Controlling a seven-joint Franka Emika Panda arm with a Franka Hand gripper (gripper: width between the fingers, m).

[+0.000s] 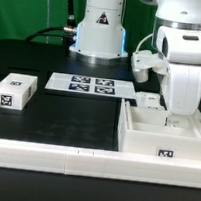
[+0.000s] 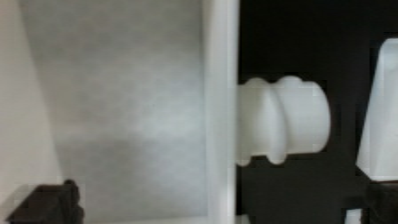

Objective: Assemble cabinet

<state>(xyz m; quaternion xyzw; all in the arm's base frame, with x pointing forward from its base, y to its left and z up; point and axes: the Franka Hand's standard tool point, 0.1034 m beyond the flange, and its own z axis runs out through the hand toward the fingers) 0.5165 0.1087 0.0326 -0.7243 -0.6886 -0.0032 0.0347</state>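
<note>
The cabinet [image 1: 161, 132], a large white box with thick walls and a tag on its front, lies at the exterior view's right. My gripper [image 1: 174, 119] reaches down into it from above, and the fingertips are hidden behind its walls. In the wrist view a white cabinet wall [image 2: 125, 110] fills one side. A round white knob [image 2: 285, 120] sticks out from its edge over a black gap. My gripper [image 2: 217, 205] is open. One dark fingertip [image 2: 50, 203] is over the wall and the other [image 2: 381, 190] is beyond the gap, with nothing held.
A small white block with two tags [image 1: 14, 90] lies at the exterior view's left. The marker board [image 1: 90, 84] lies in the middle near the arm's base [image 1: 100, 33]. A long white rail [image 1: 72, 162] runs along the front edge.
</note>
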